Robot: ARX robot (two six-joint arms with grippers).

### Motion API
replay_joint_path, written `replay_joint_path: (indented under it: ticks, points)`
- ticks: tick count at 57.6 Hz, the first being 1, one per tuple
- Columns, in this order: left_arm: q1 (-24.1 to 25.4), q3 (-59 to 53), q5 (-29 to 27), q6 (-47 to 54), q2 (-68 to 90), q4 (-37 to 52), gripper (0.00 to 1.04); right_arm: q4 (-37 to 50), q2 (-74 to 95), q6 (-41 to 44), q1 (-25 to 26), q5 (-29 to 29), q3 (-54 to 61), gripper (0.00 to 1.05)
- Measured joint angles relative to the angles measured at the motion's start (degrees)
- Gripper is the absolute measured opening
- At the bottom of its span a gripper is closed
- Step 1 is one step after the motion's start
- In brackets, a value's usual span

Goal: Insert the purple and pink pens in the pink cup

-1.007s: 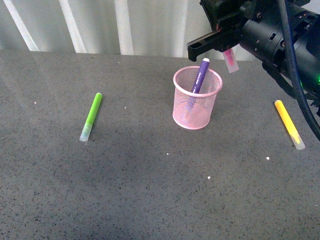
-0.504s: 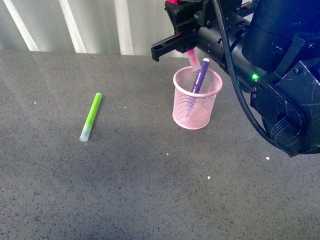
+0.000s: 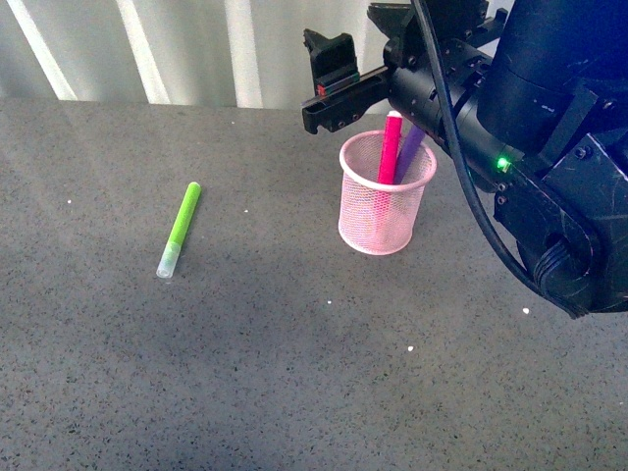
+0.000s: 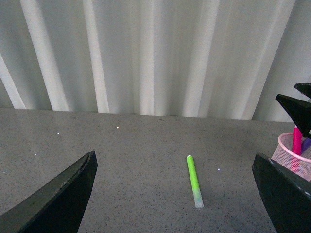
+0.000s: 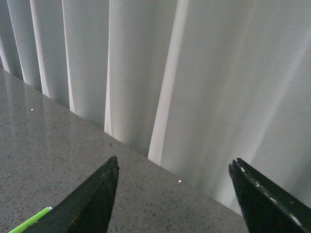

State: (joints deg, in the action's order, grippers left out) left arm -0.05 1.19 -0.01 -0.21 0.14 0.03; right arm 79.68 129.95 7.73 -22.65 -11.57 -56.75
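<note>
The pink cup [image 3: 378, 221] stands on the grey table, right of centre. The pink pen [image 3: 391, 149] stands upright in it, and the purple pen [image 3: 412, 145] leans in the cup behind it, partly hidden by the arm. My right gripper [image 3: 312, 86] hovers open just above and left of the cup's rim, holding nothing. In the left wrist view the cup [image 4: 287, 154] with the pink pen [image 4: 296, 141] sits at the right edge. My left gripper [image 4: 174, 158] is open over bare table. In the right wrist view the right gripper [image 5: 174, 165] faces the curtain.
A lime-green marker [image 3: 180, 228] lies flat on the table left of the cup; it also shows as the green marker [image 4: 194, 179] and as a green tip [image 5: 30, 219]. A white pleated curtain [image 3: 196, 49] closes the table's far edge. The right arm's bulk [image 3: 549, 147] fills the right side.
The right gripper carried the pink pen leftward over the cup and let go of it. The pen now stands in the cup beside the purple one, and the jaws are open.
</note>
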Motion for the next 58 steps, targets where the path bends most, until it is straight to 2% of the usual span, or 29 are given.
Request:
replay_joint_path:
  ticks: [9, 13, 22, 26, 33, 39, 46, 51, 58]
  points:
    - [0.0, 0.0, 0.0, 0.0, 0.0, 0.0, 0.98, 0.0, 0.0, 0.0, 0.2, 0.0, 0.7, 1.01]
    - [0.0, 0.0, 0.0, 0.0, 0.0, 0.0, 0.98, 0.0, 0.0, 0.0, 0.3, 0.1, 1.4, 0.96]
    - [0.0, 0.0, 0.0, 0.0, 0.0, 0.0, 0.98, 0.0, -1.1, 0.3, 0.9, 0.8, 4.1, 0.97]
    - [0.0, 0.0, 0.1, 0.0, -0.1, 0.0, 0.98, -0.4, -6.1, 0.5, 2.6, 4.4, 9.0, 0.97]
    - [0.0, 0.0, -0.2, 0.0, 0.0, 0.0, 0.98, -2.0, -27.1, 1.4, 9.3, 9.7, 19.5, 0.97]
    - [0.0, 0.0, 0.0, 0.0, 0.0, 0.0, 0.98, -6.1, -46.9, 0.9, 15.8, 11.1, 26.0, 0.97]
    - [0.0, 0.0, 0.0, 0.0, -0.1, 0.0, 0.98, -11.6, -59.2, -1.3, 21.0, 10.7, 34.2, 0.97]
    - [0.0, 0.0, -0.1, 0.0, -0.1, 0.0, 0.98, -16.1, -69.9, -3.8, 25.3, 8.1, 41.9, 0.97]
    - [0.0, 0.0, 0.0, 0.0, -0.1, 0.0, 0.98, -18.8, -81.2, -6.5, 30.9, 6.8, 50.5, 0.97]
